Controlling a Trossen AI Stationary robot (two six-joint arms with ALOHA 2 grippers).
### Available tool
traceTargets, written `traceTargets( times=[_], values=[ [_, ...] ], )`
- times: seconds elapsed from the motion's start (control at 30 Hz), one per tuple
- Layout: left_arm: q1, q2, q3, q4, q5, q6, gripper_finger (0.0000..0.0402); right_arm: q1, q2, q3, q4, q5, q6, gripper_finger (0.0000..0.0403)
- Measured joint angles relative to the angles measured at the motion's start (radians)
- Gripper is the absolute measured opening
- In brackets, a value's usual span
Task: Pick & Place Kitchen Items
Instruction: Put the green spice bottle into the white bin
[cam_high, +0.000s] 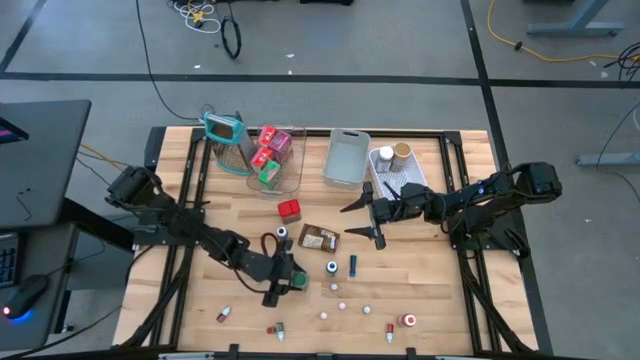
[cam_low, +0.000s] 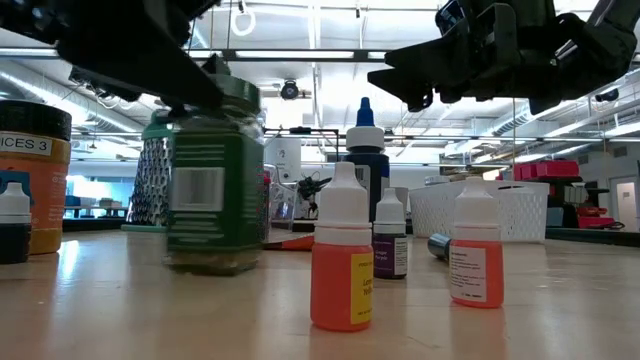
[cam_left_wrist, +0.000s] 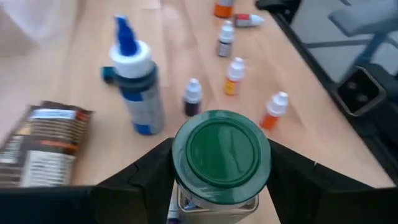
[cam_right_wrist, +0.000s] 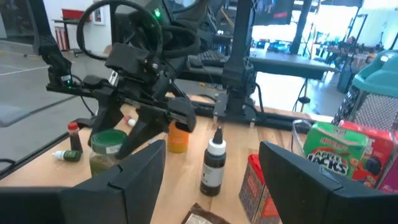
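Flanking green-lidded jar (cam_left_wrist: 219, 163), left gripper (cam_left_wrist: 217, 180) fingers against both sides, jar just being lifted off table (cam_high: 440, 290). Right gripper (cam_high: 368, 216) spread, empty. Clear bin (cam_high: 272, 158) holds red packets (cam_high: 268, 145).

desk (cam_high: 430, 285): pale wooden top in a dark frame
back edge: teal-framed grater (cam_high: 224, 135), clear bin (cam_high: 285, 170) of red and green packets, grey bin (cam_high: 346, 158), white basket (cam_high: 408, 178)
middle: red box (cam_high: 289, 209), brown packet (cam_high: 318, 237), blue-capped bottle (cam_high: 332, 267), green-lidded jar (cam_high: 293, 279)
front: small dropper bottles (cam_high: 342, 306) scattered apart; red-lidded jar (cam_high: 408, 320) nearest the front right
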Motion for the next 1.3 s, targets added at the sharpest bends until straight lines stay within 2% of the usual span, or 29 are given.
traceTargets(
  times=[0.23,0.33,0.47,0.6,0.8,0.97,1.3],
  values=[
    [0.006,-0.065,0.015,0.018,-0.100,0.128,0.0216,0.000,0.000,0.000,0.046,0.001,-0.001,0.0268],
    [0.030,-0.120,0.031,0.004,-0.142,0.154,0.0216,0.000,0.000,0.000,0.049,0.053,-0.021,0.0268],
    [0.103,-0.181,0.060,-0.051,-0.185,0.144,0.0216,0.000,0.000,0.000,0.052,0.140,-0.037,0.0268],
    [0.199,-0.196,0.075,-0.062,-0.193,0.123,0.0220,0.001,0.000,0.000,0.050,0.148,-0.037,0.0268],
    [0.342,-0.196,0.076,-0.052,-0.114,0.129,0.0217,0.001,0.000,0.000,0.050,0.140,-0.052,0.0268],
    [0.417,-0.195,0.076,0.016,0.008,0.174,0.0219,-0.005,0.000,0.017,0.025,0.216,-0.056,0.0268],
    [0.456,-0.171,0.076,0.056,0.026,0.226,0.0219,-0.024,0.001,0.210,-0.339,0.210,-0.053,0.0268]
  ],
)
